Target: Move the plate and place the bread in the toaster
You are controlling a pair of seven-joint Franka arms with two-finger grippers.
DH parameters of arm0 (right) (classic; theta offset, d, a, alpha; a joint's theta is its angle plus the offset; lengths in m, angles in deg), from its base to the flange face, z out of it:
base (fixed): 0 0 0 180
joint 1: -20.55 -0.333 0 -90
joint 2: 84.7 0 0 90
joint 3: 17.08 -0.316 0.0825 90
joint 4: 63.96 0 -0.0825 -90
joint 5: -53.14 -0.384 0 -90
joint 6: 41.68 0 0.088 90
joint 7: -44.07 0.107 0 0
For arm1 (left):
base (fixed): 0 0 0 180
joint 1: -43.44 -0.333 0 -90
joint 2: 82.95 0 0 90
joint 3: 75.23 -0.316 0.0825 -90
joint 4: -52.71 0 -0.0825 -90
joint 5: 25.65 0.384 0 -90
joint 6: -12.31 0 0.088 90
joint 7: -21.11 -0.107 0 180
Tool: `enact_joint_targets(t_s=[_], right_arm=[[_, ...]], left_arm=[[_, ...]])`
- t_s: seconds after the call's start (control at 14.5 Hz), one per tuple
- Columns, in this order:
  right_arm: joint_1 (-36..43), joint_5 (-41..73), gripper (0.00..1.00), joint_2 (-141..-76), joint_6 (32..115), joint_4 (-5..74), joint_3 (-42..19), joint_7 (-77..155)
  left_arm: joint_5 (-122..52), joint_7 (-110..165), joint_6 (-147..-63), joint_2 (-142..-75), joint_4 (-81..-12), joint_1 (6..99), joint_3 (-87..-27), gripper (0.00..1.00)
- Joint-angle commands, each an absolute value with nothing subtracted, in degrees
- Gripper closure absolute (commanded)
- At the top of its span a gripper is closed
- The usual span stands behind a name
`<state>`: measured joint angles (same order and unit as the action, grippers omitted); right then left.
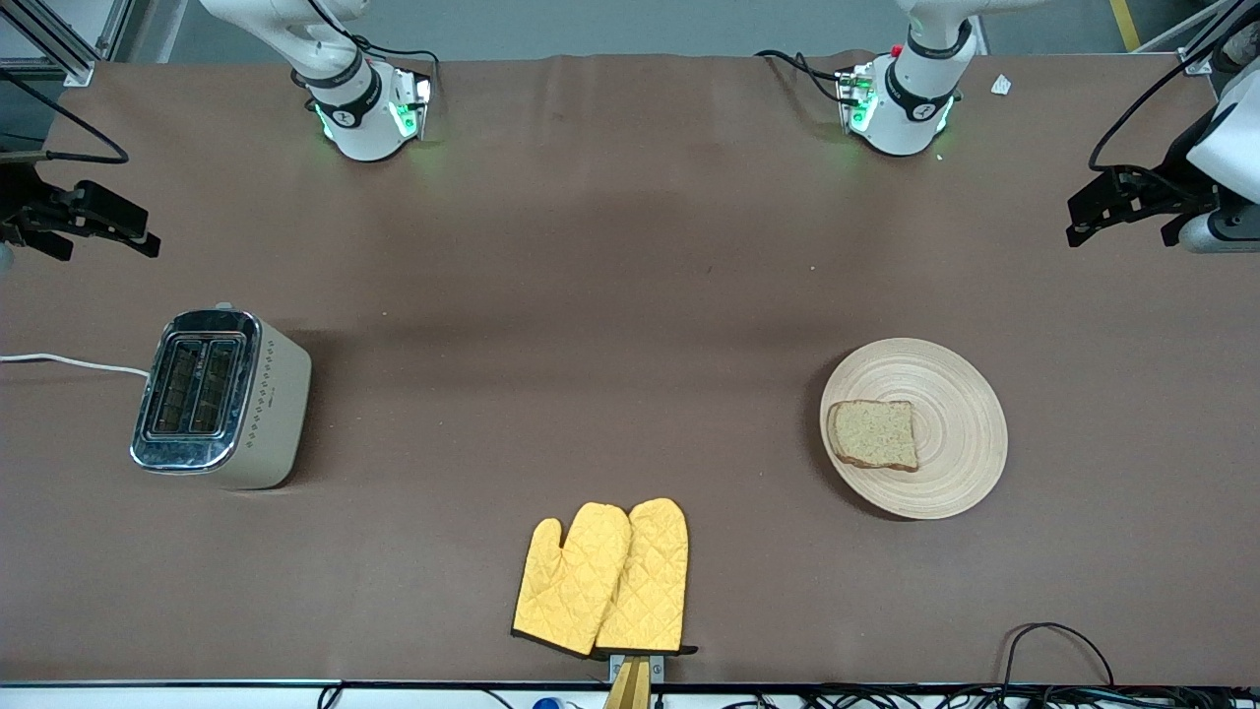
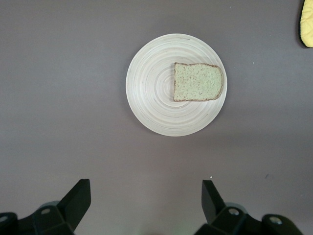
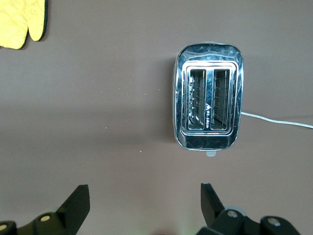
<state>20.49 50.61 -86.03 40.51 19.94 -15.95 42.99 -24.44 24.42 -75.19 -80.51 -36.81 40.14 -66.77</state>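
Observation:
The round light-wood plate [image 1: 960,463] lies toward the left arm's end of the table, with the slice of brown bread [image 1: 874,434] flat on it. Both show in the left wrist view, plate [image 2: 151,88] and bread [image 2: 198,82]. The cream toaster [image 1: 221,399] stands toward the right arm's end with both slots empty; it also shows in the right wrist view [image 3: 208,103]. My left gripper [image 1: 1120,228] [image 2: 146,196] is open and empty, high over bare table apart from the plate. My right gripper [image 1: 103,236] [image 3: 145,198] is open and empty, high over bare table apart from the toaster.
A pair of yellow oven mitts [image 1: 602,579] lies at the table edge nearest the front camera, between toaster and plate. The toaster's white cord [image 1: 69,362] runs off the right arm's end. Cables lie along that near edge.

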Motion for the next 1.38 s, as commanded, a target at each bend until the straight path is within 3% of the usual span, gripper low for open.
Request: enact_joint_targets(t_s=[0.0, 0.34, 0.89, 1.31], right_arm=[[19.33, 50.59, 0.0, -84.78, 41.02, 21.64, -16.2, 43.45], [14.58, 51.56, 0.0, -84.79, 41.9, 21.55, -16.12, 43.54], [14.49, 51.56, 0.0, -84.96, 43.14, 21.9, -16.12, 43.89], [14.48, 51.56, 0.0, -84.96, 42.7, 21.99, -16.12, 43.89]], left_arm=[[-23.63, 23.75, -73.73, -81.81, -34.39, 39.93, -66.53, 0.0], [-29.58, 23.14, -74.08, -87.15, -34.3, 34.32, -67.94, 0.0], [-42.94, 7.6, -86.2, -105.25, -33.86, 21.05, -67.94, 0.0], [-55.6, -8.48, -90.43, -119.05, -33.34, 15.24, -67.85, 0.0]])
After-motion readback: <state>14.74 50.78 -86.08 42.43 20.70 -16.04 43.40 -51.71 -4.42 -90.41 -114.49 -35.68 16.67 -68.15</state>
